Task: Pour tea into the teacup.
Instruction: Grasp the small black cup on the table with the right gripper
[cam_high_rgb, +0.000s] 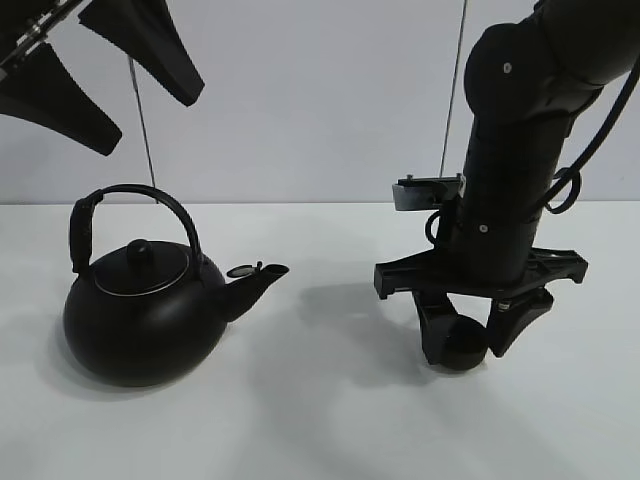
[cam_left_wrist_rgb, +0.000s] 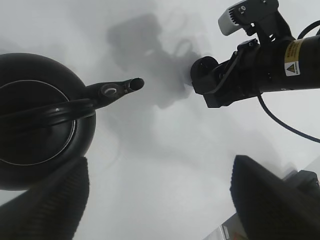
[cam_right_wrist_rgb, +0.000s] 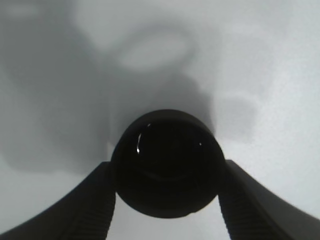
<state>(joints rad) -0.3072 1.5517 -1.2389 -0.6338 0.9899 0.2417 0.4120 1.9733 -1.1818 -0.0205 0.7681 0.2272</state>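
Observation:
The teacup (cam_high_rgb: 461, 343) is small, round and matte black and stands on the white table at the right. My right gripper (cam_high_rgb: 472, 338) reaches down over it and is shut on it, one finger pressed to each side. In the right wrist view the teacup (cam_right_wrist_rgb: 167, 167) sits between both fingers (cam_right_wrist_rgb: 92, 200), and its inside is dark. The big black kettle (cam_high_rgb: 140, 310) with an arched handle stands at the left, its spout (cam_high_rgb: 262, 275) pointing toward the cup. My left gripper (cam_high_rgb: 152, 118) hangs open high above the kettle, holding nothing. From the left wrist view I see the kettle (cam_left_wrist_rgb: 35, 125) and the teacup (cam_left_wrist_rgb: 204, 67).
The white table (cam_high_rgb: 330, 420) runs to a pale back wall. Bare table lies between the spout and the cup. The right arm (cam_left_wrist_rgb: 270, 60) with its wrist camera (cam_high_rgb: 430, 192) stands over the cup.

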